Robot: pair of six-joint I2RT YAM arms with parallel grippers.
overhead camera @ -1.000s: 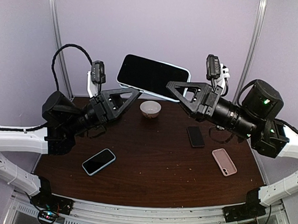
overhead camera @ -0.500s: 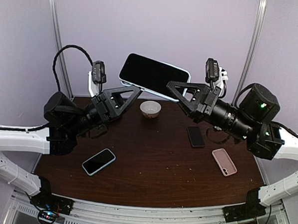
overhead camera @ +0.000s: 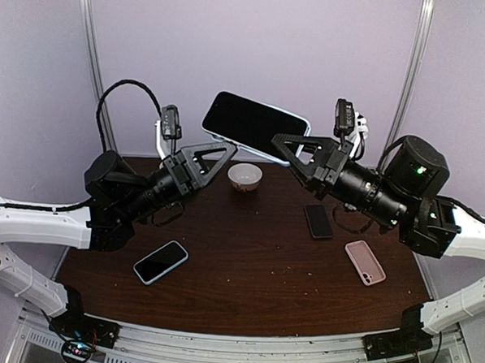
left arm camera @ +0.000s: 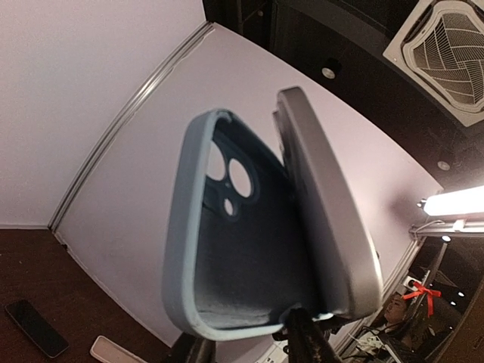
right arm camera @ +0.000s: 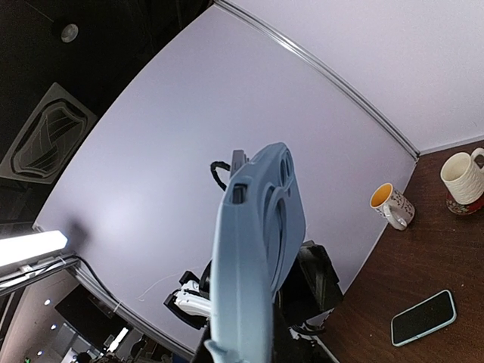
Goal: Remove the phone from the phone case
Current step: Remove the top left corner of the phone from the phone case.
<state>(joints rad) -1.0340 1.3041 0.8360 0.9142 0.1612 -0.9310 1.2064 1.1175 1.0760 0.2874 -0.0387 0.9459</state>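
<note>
Phone (overhead camera: pixel 253 127) and phone case (left arm camera: pixel 227 249) hang in the air above the table's (overhead camera: pixel 254 263) far edge, bridged between both arms. The right gripper (overhead camera: pixel 277 139) is pinched tight on the case's rim, probably to anchor it. The left gripper (overhead camera: pixel 225 147) straddles the opposite end; whether it is clamped, I cannot tell. The case gapes off the phone at its camera-cutout end, likely mid-peel. Open air surrounds them, and a bowl (overhead camera: pixel 244 176) sits below.

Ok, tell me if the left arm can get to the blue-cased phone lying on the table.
Not right now, probably. The table phone lies unobstructed near it, but the left gripper is busy at the raised phone together with the right gripper.
</note>
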